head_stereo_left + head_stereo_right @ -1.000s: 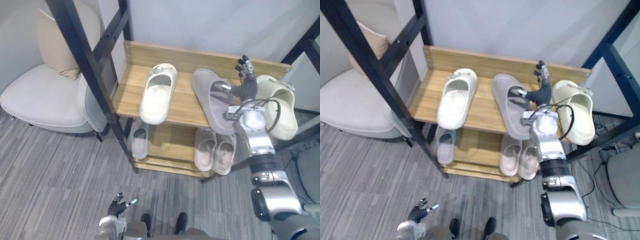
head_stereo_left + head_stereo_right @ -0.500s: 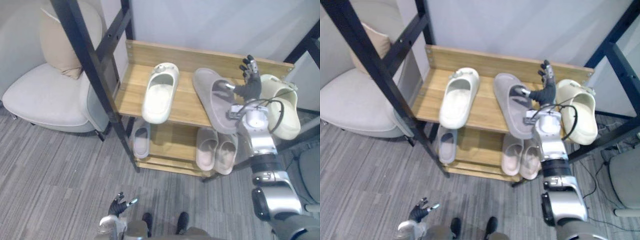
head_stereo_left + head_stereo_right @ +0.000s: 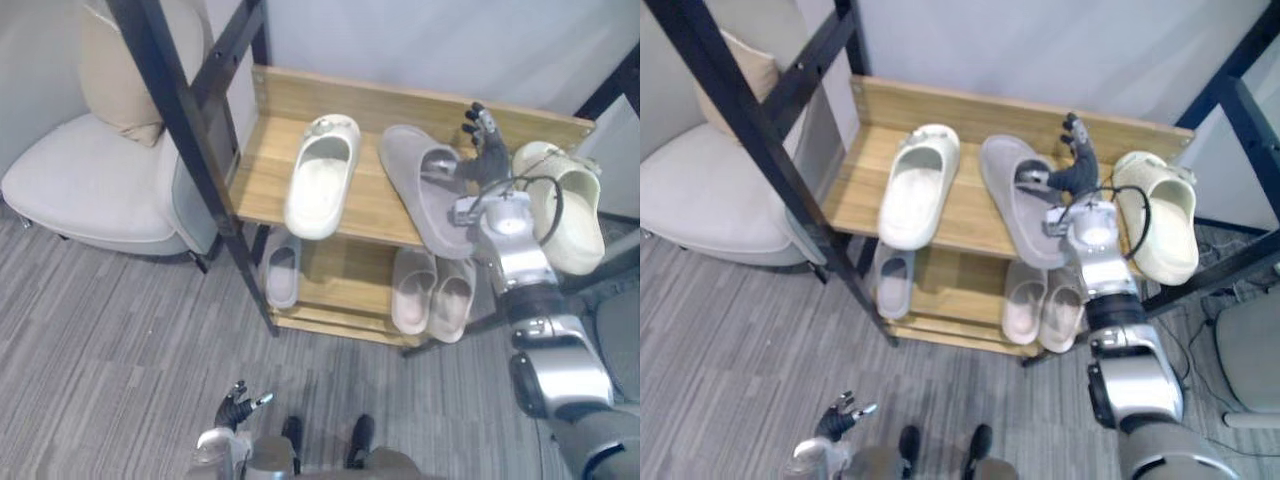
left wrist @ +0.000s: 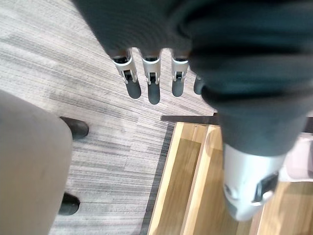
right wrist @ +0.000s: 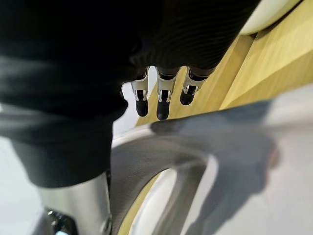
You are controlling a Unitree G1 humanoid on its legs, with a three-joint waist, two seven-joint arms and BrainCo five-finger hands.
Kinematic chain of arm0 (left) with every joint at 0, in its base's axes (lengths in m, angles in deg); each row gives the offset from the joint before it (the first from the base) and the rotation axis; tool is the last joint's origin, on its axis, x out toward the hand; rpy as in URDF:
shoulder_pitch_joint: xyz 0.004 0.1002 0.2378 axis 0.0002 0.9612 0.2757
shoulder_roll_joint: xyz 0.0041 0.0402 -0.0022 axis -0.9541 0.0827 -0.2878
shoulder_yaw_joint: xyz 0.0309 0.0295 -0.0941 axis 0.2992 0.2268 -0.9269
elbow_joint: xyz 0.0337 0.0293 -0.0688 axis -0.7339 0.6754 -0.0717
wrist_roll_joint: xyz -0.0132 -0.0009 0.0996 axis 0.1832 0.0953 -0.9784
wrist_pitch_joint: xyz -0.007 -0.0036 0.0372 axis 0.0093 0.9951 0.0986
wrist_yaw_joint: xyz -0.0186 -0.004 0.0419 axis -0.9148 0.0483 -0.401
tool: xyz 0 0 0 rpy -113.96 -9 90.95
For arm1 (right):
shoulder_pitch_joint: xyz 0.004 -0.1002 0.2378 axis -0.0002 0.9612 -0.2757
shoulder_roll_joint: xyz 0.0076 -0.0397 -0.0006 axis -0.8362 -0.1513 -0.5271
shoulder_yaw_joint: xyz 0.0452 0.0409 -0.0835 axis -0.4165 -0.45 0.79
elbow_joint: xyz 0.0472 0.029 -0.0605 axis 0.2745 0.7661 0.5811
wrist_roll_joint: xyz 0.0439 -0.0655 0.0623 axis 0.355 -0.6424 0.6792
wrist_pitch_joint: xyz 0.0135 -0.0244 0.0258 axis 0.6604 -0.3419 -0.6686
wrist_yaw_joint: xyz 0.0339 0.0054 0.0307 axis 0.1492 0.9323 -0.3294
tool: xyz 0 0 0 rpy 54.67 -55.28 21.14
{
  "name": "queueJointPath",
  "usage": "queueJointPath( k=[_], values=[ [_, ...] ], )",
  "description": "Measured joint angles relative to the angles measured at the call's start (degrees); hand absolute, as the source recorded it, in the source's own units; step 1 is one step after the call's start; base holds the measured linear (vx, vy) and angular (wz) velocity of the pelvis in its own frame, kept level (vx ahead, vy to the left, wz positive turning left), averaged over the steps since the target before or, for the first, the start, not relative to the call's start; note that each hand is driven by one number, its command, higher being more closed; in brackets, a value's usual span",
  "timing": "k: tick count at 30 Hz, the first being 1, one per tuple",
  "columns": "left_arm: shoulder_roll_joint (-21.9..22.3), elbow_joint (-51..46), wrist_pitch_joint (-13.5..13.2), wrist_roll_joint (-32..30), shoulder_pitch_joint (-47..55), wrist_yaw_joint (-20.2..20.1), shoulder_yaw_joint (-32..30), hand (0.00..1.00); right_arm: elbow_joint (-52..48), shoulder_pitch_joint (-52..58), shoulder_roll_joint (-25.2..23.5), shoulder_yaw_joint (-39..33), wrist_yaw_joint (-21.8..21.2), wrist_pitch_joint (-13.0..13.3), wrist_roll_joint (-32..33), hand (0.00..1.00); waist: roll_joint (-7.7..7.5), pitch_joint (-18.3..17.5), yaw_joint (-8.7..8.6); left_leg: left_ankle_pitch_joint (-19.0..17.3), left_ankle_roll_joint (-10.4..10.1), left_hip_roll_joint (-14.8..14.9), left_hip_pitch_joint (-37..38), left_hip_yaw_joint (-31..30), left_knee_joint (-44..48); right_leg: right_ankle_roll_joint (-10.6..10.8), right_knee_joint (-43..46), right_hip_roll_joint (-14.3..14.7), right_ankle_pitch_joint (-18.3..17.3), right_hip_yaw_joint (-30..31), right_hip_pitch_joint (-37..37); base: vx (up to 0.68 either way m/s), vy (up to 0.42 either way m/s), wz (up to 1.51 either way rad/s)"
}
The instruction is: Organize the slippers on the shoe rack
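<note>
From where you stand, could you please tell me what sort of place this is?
Probably a home-style room, perhaps an entryway corner: a wooden shoe rack holding slippers, a cream cushioned chair beside it, and grey carpet on the floor.

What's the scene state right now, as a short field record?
top shelf: left to right, cream slipper, large grey slipper, cream clog
lower shelf: small grey slipper, pale pair
right hand: fingers straight, thumb at the large grey slipper's strap
left hand: open, low over the floor
</note>
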Motion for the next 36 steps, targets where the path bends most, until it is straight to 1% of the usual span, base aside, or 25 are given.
queueJointPath(
  k=[2, 5, 7, 11, 12, 18, 23, 24, 25, 29, 33, 34, 36],
  values=[
    [0.0, 0.0, 0.0, 0.0, -0.1, 0.0, 0.0, 0.00, 1.7, -1.7, 0.0, 0.9, -0.6, -0.5, -1.1, 1.00, -0.10, 0.2, 0.12, 0.1, 0.0, 0.0, 0.0, 0.0, 0.0, 0.0, 0.0, 0.0, 0.0, 0.1, 0.0, -0.02, -0.004, -0.02],
    [-0.2, -0.3, 0.0, 0.2, -0.4, -0.1, 0.0, 0.00, 3.8, -4.3, 0.0, 2.8, -1.8, -1.5, -1.1, 1.00, -0.52, 0.9, 0.39, 0.2, -0.1, 0.0, 0.0, 0.2, 0.0, -0.1, 0.0, 0.0, 0.1, 0.2, 0.0, -0.02, 0.003, -0.01],
    [-0.4, -0.3, 0.0, 0.5, -0.6, -0.1, 0.0, 0.00, 5.1, -5.9, 0.0, 4.0, -2.0, -1.7, -1.1, 1.00, -0.74, 1.2, 0.50, 0.2, -0.1, 0.1, 0.0, 0.3, -0.1, -0.1, 0.0, 0.0, 0.2, 0.3, -0.1, -0.01, 0.005, -0.02],
    [-0.5, -0.3, 0.1, 1.4, -0.7, -0.1, 0.1, 0.00, 5.1, -7.2, -0.1, 4.3, -2.5, -1.7, -1.1, 1.00, -0.99, 1.3, 0.72, 0.2, 0.0, 0.2, 0.0, 0.9, -0.4, -0.4, 0.0, 0.1, 0.6, 0.7, -0.6, 0.00, 0.019, -0.09],
    [-0.5, -0.3, 0.1, 1.6, -0.7, -0.1, 0.1, 0.00, 4.9, -7.4, -0.1, 4.3, -2.5, -1.6, -1.0, 1.00, -0.99, 1.3, 0.70, 0.3, 0.0, 0.5, 0.1, 1.3, -0.7, -0.9, -0.1, 0.5, 1.4, 1.0, -0.9, 0.00, 0.026, -0.12],
    [-0.7, -0.3, 0.2, 1.7, -0.6, 0.0, 0.0, 0.00, 4.0, -7.1, -0.1, 4.2, -2.3, -1.6, -1.0, 1.00, -1.20, 1.4, 0.44, 0.3, 0.0, 0.5, 0.2, 1.5, -0.8, -0.7, -0.6, 0.5, 2.2, 1.2, -0.7, 0.00, 0.006, -0.02],
    [-0.7, -0.3, 0.3, 1.6, -0.6, 0.1, -0.1, 0.00, -5.2, -0.5, -0.1, 3.9, -2.4, -1.5, -1.0, 1.00, -1.24, 1.5, 0.07, 0.3, 0.0, 0.6, 1.2, 1.4, -0.9, -0.7, -0.7, 0.5, 2.2, 1.3, 0.3, 0.00, 0.000, 0.00],
    [-0.7, -0.3, 0.3, 1.6, -0.5, 0.1, -0.1, 0.00, -9.8, 2.4, 0.0, 3.3, -2.2, -1.4, -1.0, 1.00, -1.24, 1.5, -0.10, 0.3, 0.0, 0.5, 1.2, 1.4, -0.9, -0.7, -0.7, 0.4, 2.2, 1.4, 0.3, 0.00, 0.000, 0.00],
    [-0.6, -0.3, 0.3, 1.6, -0.5, 0.1, -0.1, 0.00, -11.1, 3.3, 0.0, 2.9, -2.1, -1.3, -1.0, 1.00, -1.23, 1.5, -0.11, 0.3, 0.0, 0.5, 1.2, 1.4, -0.9, -0.7, -0.7, 0.4, 2.2, 1.4, 0.3, 0.00, 0.000, 0.00],
    [-0.6, -0.4, 0.4, 1.6, -0.3, 0.1, -0.3, 0.00, -22.7, 11.7, -0.5, -2.3, -0.8, -0.2, -0.9, 1.00, -1.22, 1.4, -0.66, 0.3, 0.0, 0.4, 1.2, 1.5, -0.8, -0.7, -0.6, 0.4, 2.2, 1.5, 0.3, -0.02, -0.001, -0.01],
    [-0.6, -0.3, 0.5, 1.1, 0.4, 0.1, -1.0, 0.00, -32.1, 16.4, -1.1, -5.5, 0.6, 2.3, 1.3, 1.00, -1.16, 1.3, -2.18, 0.3, 0.0, 0.4, 1.4, 2.0, -0.7, -0.6, -0.6, 0.3, 2.2, 2.0, 0.3, -0.04, -0.007, -0.07],
    [-0.6, -0.2, 0.5, 0.9, 0.6, 0.1, -1.3, 0.00, -35.6, 17.8, -1.7, -6.5, 0.9, 3.3, 1.5, 1.00, -1.11, 1.2, -2.80, 0.3, 0.0, 0.4, 1.5, 2.4, -0.7, -0.6, -0.6, 0.3, 2.2, 2.3, 0.3, -0.05, -0.011, -0.17],
    [-0.5, 0.1, 0.5, 0.0, 0.6, 0.0, -1.3, 0.00, -39.9, 20.2, -2.2, -7.8, 1.0, 5.2, 2.5, 1.00, -0.87, 1.0, -3.20, 0.3, 0.1, 0.4, 1.7, 2.8, -0.7, -0.6, -0.6, 0.3, 2.2, 2.7, 0.3, -0.05, -0.012, -0.13]
  ],
)
